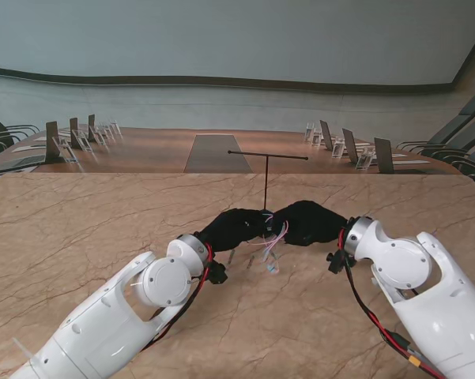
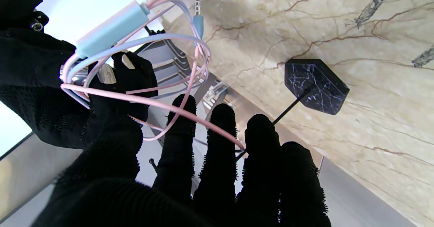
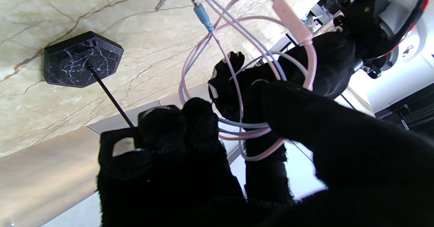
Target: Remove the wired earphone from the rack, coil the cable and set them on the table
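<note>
The marble-patterned table [image 1: 79, 229] is seen to fill the stand view from side to side, its far edge rounded at both corners; broad bare surface lies to the left and right of the arms and on the near side between them. Beyond the far edge a second, wooden table [image 1: 158, 150] with name stands and chairs is visible. The rack [image 1: 267, 178], a thin black T-shaped post on a dark hexagonal marbled base [image 2: 316, 86], stands upright near the middle of the table, just behind the two hands.

The left hand [image 1: 233, 227] and the right hand [image 1: 308, 223], both black-gloved, are brought together in front of the post, fingertips almost meeting. The wired earphone [image 1: 270, 241] is held off the rack between them, above the table. Its cable, pink shading to pale blue, is seen looped several times around the right hand's fingers [image 3: 200, 118], and the left hand's fingers are extended near the strands, apart from its thumb. A pale blue inline remote [image 2: 112, 28] and a blue-sleeved jack plug [image 3: 203, 16] hang from the loops. The earbuds cannot be clearly made out.
</note>
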### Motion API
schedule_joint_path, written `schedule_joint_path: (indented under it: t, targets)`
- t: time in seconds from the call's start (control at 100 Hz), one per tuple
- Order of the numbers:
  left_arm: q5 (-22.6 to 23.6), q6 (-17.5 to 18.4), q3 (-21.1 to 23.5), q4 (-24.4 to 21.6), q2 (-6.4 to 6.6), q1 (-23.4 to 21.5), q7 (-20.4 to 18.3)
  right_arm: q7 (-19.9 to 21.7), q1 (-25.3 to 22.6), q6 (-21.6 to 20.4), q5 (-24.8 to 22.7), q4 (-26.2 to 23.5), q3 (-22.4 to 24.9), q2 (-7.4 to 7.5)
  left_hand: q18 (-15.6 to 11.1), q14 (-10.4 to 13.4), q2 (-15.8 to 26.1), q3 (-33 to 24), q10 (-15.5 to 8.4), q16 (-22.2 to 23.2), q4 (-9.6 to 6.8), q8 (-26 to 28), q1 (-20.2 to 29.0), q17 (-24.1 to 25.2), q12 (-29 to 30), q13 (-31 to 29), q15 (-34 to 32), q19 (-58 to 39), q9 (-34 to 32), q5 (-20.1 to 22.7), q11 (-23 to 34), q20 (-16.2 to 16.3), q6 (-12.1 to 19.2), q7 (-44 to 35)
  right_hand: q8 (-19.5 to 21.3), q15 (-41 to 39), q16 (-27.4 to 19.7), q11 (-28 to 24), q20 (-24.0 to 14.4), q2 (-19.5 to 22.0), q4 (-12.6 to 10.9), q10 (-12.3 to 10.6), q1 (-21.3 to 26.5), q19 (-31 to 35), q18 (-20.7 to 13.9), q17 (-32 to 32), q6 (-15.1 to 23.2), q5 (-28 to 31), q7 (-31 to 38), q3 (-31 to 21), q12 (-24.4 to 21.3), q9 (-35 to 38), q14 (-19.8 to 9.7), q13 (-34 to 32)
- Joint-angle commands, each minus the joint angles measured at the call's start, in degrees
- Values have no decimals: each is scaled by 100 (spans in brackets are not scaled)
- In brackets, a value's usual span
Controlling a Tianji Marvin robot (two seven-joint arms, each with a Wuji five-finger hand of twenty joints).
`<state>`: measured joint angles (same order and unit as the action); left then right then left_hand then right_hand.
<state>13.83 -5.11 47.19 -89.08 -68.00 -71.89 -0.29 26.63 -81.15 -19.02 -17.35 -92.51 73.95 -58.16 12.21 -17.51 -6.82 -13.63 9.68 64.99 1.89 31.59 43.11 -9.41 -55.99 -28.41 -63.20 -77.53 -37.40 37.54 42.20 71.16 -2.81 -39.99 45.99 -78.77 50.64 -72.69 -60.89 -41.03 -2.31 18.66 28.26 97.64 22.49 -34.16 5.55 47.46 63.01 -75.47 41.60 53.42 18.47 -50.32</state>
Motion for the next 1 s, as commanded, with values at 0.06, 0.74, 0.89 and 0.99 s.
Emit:
schedule_joint_path:
  t: [0.06, 0.74, 0.89, 0.99]
  targets:
    - [176, 112, -39, 9, -2, -29, 18, -19, -10, -58, 5, -52, -13, -33, -425, 199, -339, -220, -149, 115, 59, -73, -599, 64, 103, 379, 98, -231, 464, -165, -194, 52, 275, 300, 155, -483, -34, -328, 117, 127, -480, 484, 326, 225, -493, -85, 873, 410, 764, -582, -64, 257, 653, -181]
    - [-198, 160, -93, -35, -66, -68, 50, -65, -14, -5, 21, 25, -140, -48, 672, -980, 760, 1404, -431, -2108, -36, -223, -396, -1728, 2443, -1173, 1811, -961, -1064, 333, -1993, -777, 645, 634, 157, -482, -29, -337, 120, 140, -485, 490, 327, 221, -498, -83, 876, 407, 765, -567, -76, 246, 653, -169]
    - [-10, 158, -103, -21, -58, -60, 111, -50, -37, 7, 21, 0, -127, -44, 493, -901, 798, 1437, -412, -1973, -15, -283, -441, -1830, 2589, -1232, 1392, -1172, -1130, 468, -2051, -897, 677, 642, 156, -482, -27, -338, 121, 140, -485, 491, 330, 221, -499, -84, 875, 407, 765, -568, -79, 246, 651, -170]
    - [-67, 229, -63, 5, -88, -90, 204, -36, -60, 15, 0, -19, -110, -39, 261, -773, 725, 1414, -116, -1290, -39, -179, -391, -1587, 2191, -979, 539, -1216, -943, 439, -1605, -608, 452, 467, 157, -481, -26, -338, 121, 145, -484, 493, 329, 222, -500, -84, 877, 408, 765, -567, -80, 246, 650, -170]
